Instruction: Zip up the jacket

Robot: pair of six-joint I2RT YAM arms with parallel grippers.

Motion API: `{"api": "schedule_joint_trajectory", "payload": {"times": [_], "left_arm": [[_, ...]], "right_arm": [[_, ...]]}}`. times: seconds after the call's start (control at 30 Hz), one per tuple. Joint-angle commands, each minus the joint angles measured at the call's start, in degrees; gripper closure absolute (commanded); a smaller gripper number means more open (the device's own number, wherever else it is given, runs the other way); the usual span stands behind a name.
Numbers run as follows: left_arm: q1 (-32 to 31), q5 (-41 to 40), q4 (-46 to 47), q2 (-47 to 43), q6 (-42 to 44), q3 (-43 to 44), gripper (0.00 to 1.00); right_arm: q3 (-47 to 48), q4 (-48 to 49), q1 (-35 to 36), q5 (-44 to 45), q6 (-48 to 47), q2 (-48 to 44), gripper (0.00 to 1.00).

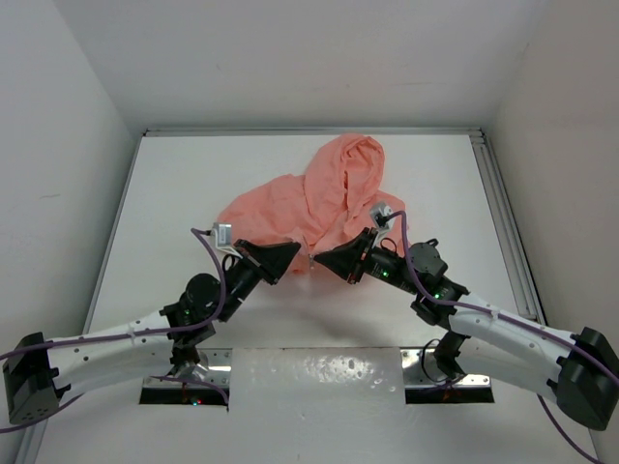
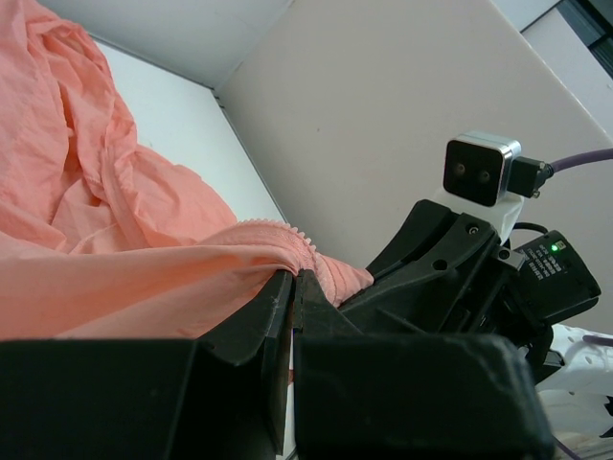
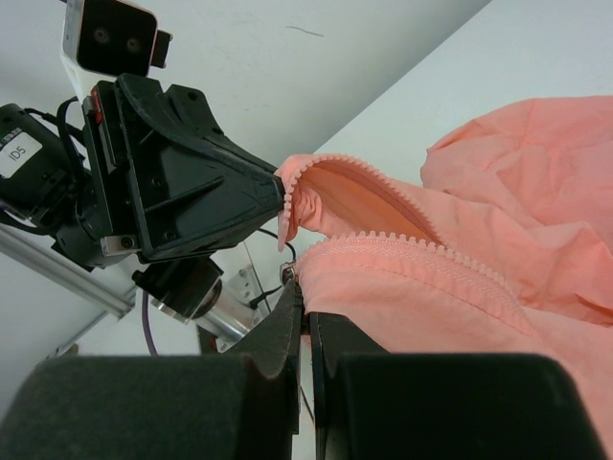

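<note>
The salmon-pink jacket (image 1: pixel 314 198) lies crumpled on the white table, hood toward the back. My left gripper (image 1: pixel 298 259) is shut on the bottom of one zipper edge of the jacket (image 2: pixel 115 278), its jaws pressed together on the fabric. My right gripper (image 1: pixel 319 261) faces it a few centimetres away and is shut on the other bottom zipper edge (image 3: pixel 412 278), right by the small metal zipper end (image 3: pixel 287 275). The two rows of pink zipper teeth (image 3: pixel 421 251) stand apart and open between the grippers. The left gripper (image 3: pixel 280 199) shows in the right wrist view.
The table (image 1: pixel 193 184) sits in a white-walled box, with a metal rail (image 1: pixel 503 213) along its right edge. A shiny plate (image 1: pixel 319 382) lies between the arm bases at the near edge. Purple cables run along both arms.
</note>
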Motion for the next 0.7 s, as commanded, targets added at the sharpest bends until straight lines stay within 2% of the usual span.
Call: {"api": "schedule_joint_trajectory", "payload": {"times": [0.0,0.67], "left_arm": [[0.42,0.94,3.17,0.16,0.48,-0.09,1.0],[0.15,1.03,3.26,1.48,0.48,0.17,1.0]], "right_arm": [[2.04,2.05,-0.33,0.18,-0.8,-0.28,1.0],[1.42,1.87,-0.25,0.97,-1.07,-1.69,1.0]]}}
